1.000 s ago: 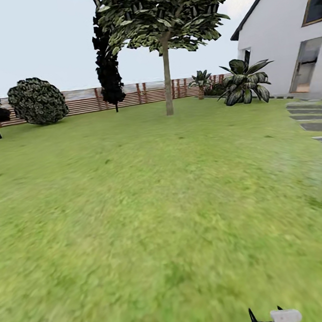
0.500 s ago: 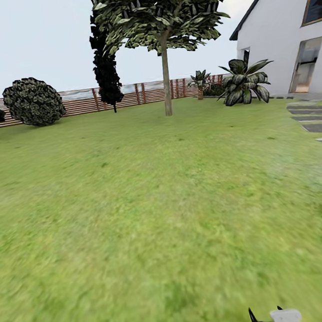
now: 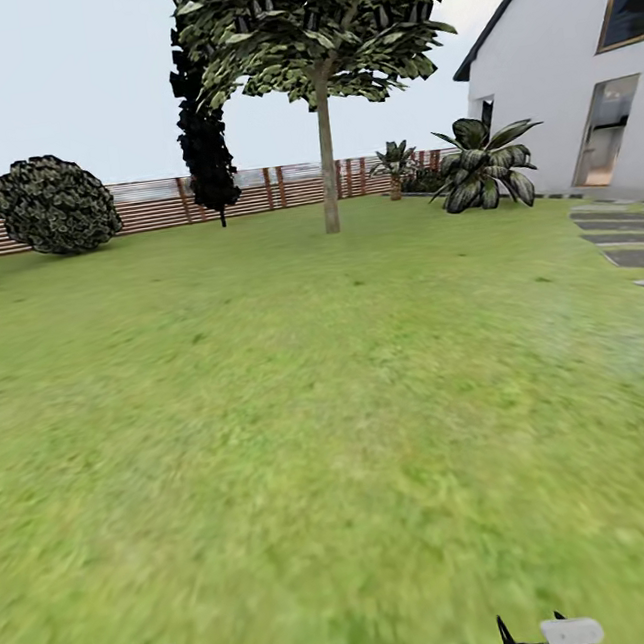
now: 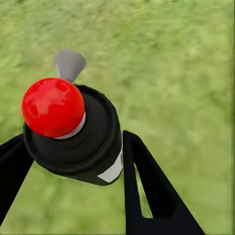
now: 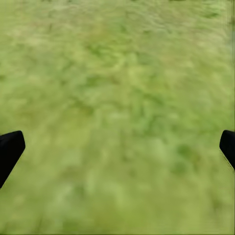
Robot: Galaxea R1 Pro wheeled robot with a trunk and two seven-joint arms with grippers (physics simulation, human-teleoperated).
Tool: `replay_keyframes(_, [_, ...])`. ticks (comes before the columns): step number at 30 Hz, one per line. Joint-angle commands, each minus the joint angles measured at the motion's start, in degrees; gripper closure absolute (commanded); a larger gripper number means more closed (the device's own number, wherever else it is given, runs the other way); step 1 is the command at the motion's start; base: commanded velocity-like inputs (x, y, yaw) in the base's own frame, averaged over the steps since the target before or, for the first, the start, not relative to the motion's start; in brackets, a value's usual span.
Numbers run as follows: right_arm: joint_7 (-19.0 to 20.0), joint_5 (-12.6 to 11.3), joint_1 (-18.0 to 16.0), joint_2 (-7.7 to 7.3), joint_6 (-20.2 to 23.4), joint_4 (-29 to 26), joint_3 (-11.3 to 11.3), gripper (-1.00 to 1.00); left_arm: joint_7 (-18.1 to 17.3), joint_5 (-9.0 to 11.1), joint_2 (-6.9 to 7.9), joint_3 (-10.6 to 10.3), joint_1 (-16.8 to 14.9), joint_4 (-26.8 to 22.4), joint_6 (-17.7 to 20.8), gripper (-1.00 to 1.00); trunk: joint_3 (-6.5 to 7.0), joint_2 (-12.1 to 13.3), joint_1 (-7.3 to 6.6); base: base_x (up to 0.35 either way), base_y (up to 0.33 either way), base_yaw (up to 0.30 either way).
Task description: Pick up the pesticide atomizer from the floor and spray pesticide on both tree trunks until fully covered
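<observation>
My left claw (image 4: 73,161) has black fingers (image 4: 147,191), and between them sits the pesticide atomizer (image 4: 78,142), black-bodied with a glossy red ball tip, a thin pale grey ring under it and a white patch on its side. My right claw (image 5: 117,147) shows black fingertips (image 5: 10,149) too. Below both, the lawn (image 3: 323,412) is mottled green with yellowish blotches. Far ahead, the tree (image 3: 318,91) has a grey-tan trunk (image 3: 327,170) and dark green, pale-flecked foliage. The fence (image 3: 156,203) is reddish-brown in horizontal slats. Far left, the round bush (image 3: 54,206) is dark, speckled grey-green. The house (image 3: 572,60) on the right is white, the stepping stones (image 3: 634,233) dark grey.
</observation>
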Motion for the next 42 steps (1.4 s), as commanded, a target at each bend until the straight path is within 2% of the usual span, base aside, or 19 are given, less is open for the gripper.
replay_keyframes(1, [0.0,0.4,0.0,0.03,-0.2,0.0,-0.2,-1.00,0.0,0.0,0.00,0.1,0.0,0.0,-0.2,1.00,-0.05,0.0,0.02,0.338,0.000,-0.227])
replay_keyframes(12, [0.0,0.4,0.0,0.03,-0.2,0.0,-0.1,-1.00,0.0,0.0,0.00,0.1,0.0,0.0,-0.2,1.00,-0.05,0.0,0.02,0.338,0.000,-0.194])
replay_keyframes(42, [0.0,0.4,0.0,0.03,-0.2,0.0,-0.1,-1.00,0.0,0.0,0.00,0.1,0.0,0.0,-0.2,1.00,-0.05,0.0,0.02,0.338,0.000,-0.003])
